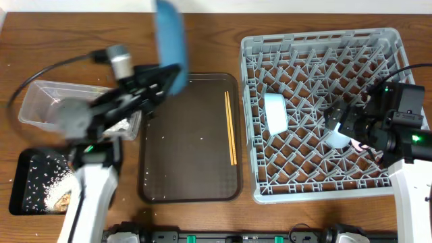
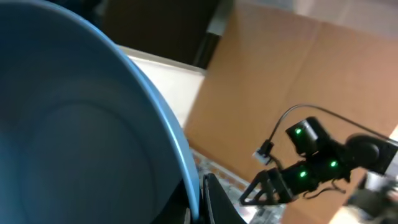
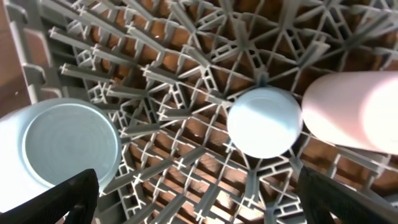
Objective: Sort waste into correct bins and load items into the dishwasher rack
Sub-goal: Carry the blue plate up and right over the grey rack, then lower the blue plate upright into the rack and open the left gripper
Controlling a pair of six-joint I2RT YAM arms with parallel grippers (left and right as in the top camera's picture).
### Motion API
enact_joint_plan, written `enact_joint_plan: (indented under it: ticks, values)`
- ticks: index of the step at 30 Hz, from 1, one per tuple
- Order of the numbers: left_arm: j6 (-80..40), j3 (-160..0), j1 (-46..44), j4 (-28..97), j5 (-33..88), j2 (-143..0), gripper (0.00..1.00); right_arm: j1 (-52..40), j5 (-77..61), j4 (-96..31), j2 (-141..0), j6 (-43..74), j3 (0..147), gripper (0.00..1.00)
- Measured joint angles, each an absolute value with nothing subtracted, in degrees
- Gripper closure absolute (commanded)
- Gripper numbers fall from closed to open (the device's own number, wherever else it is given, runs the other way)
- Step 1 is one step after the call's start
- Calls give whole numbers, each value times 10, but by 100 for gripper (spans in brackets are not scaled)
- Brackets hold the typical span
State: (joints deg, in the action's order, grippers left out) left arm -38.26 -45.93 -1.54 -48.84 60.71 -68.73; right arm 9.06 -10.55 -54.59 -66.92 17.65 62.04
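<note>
Overhead: left claw (image 1: 169,73) pinches the blue plate (image 1: 169,30), raised on edge beyond it; chopsticks (image 1: 231,128) lie unloaded to its right. Left wrist: plate rim clamped. Right wrist: right claw (image 3: 205,205), wide and empty, hovers above bowl (image 3: 62,149), blue cup (image 3: 264,121) and pink cup (image 3: 354,112) in the rack (image 3: 186,62).

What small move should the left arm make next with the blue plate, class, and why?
Probably swing the blue plate right toward the dishwasher rack: the left end effector grips its rim, holding it raised on edge near the brown tray, and rack slots beside the white bowl look free.
</note>
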Motion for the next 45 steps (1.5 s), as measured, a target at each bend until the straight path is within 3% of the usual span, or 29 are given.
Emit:
enact_joint_plan:
  ticks: [9, 15, 22, 30, 45]
  values:
    - [-409, -634, -161, -599, 540, -964, 94, 127, -85, -550, -669, 198, 620, 1]
    - [-407, -729, -214, -624, 469, -1068, 94, 127, -83, -551, -669, 202, 620, 2]
    - [-418, -738, -265, -668, 371, -1130, 94, 127, -53, -561, -669, 243, 620, 1]
    - [-422, -738, -320, -684, 338, -1169, 94, 127, -42, -572, -669, 261, 620, 1]
    - [-498, -738, -357, -719, 248, -1213, 94, 127, -40, -585, -669, 266, 620, 1]
